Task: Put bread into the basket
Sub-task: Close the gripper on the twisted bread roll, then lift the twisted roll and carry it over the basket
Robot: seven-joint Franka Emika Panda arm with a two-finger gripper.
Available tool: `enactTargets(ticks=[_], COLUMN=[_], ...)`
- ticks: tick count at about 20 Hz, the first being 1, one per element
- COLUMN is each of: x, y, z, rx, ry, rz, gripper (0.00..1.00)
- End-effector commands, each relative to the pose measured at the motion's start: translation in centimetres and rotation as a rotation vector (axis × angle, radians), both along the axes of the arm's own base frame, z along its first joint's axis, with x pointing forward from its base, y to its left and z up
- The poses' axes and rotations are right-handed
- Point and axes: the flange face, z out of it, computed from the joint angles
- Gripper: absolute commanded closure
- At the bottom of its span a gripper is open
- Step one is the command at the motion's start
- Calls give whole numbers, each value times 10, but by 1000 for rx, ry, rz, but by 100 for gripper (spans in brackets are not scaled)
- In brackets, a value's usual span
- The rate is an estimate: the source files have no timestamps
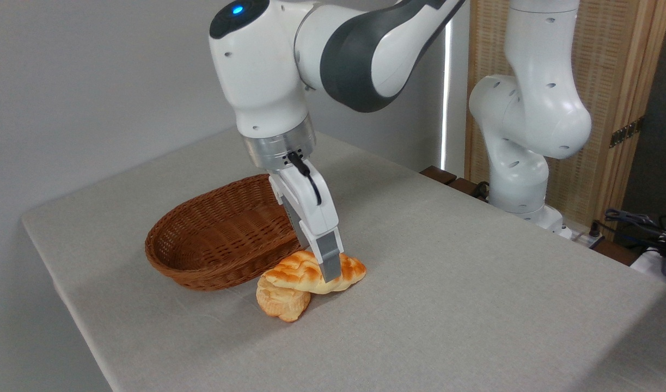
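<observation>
The bread [303,273], a golden-orange braided loaf, lies just in front of the basket. Its left end rests on a smaller pale-golden bun [280,304]. The reddish-brown wicker basket [202,267] stands on the table behind and to the left, with nothing in it. My gripper [317,262] comes down from above and straddles the loaf across its middle. The near finger [330,260] is in front of the loaf, and the far finger is mostly hidden behind it. The jaws are open over the loaf, which sits low by the table.
A grey cloth covers the table [447,283], whose front-left edge runs close to the basket and the bun. The arm's white base [520,179] stands at the back right beside a wooden screen. Cables lie at the far right edge.
</observation>
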Motion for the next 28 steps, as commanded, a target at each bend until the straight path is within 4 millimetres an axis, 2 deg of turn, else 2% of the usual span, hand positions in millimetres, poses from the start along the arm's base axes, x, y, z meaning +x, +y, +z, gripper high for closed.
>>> enactTargets(ticks=[1, 4, 11, 12, 13, 14, 16, 23, 28], x=[8, 14, 17, 17, 17, 17, 17, 12, 7], y=[-12, -14, -7, -5, -4, -5, -5, -6, -10], z=[-25, -33, -35, -34, -33, -33, -31, -20, 31], rx=[-4, 0, -4, -6, -6, -6, -8, -13, -94], ry=[27, 6, 0, -3, -4, -4, -6, -11, -17], rz=[-29, -31, -49, -47, -45, -47, -46, -49, -30], gripper=[0, 0, 2, 18, 27, 40, 49, 49, 48])
